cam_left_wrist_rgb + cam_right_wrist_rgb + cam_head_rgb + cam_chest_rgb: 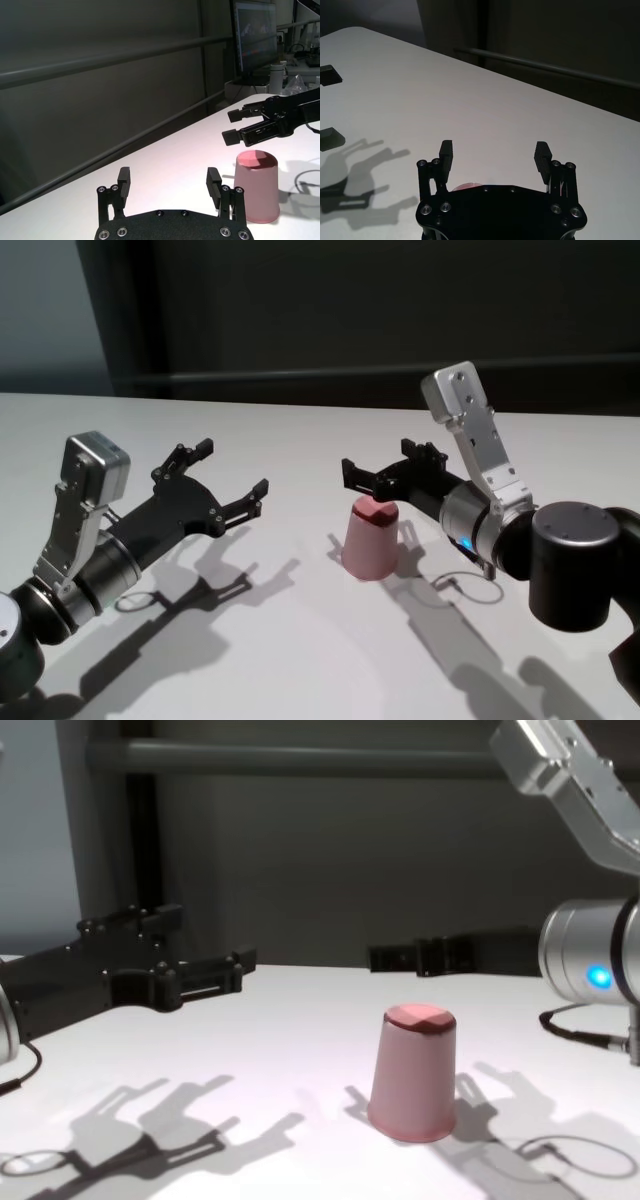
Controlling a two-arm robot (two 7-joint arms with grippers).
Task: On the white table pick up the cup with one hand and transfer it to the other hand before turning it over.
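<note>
Head view: the cup [370, 539] is standing upside down on the white worktop [300, 640], base up and wide rim down. It is looking light, rigid and smooth, so likely slippery; squeezing the tapered wall mid-height seems the safest hold. The right end effector [372, 467] is hovering just above and behind the base, fingers spread wide and holding nothing. The left end effector [232, 472] is hanging well apart, also spread wide and empty.

Left wrist view: the cup [257, 186] is sitting just beside one fingertip [214, 180], outside the gap.

Right wrist view: only a pink sliver [465, 186] is peeking over the palm.

Chest view: the cup [414, 1072] is resting between both arms, nearer the right.
</note>
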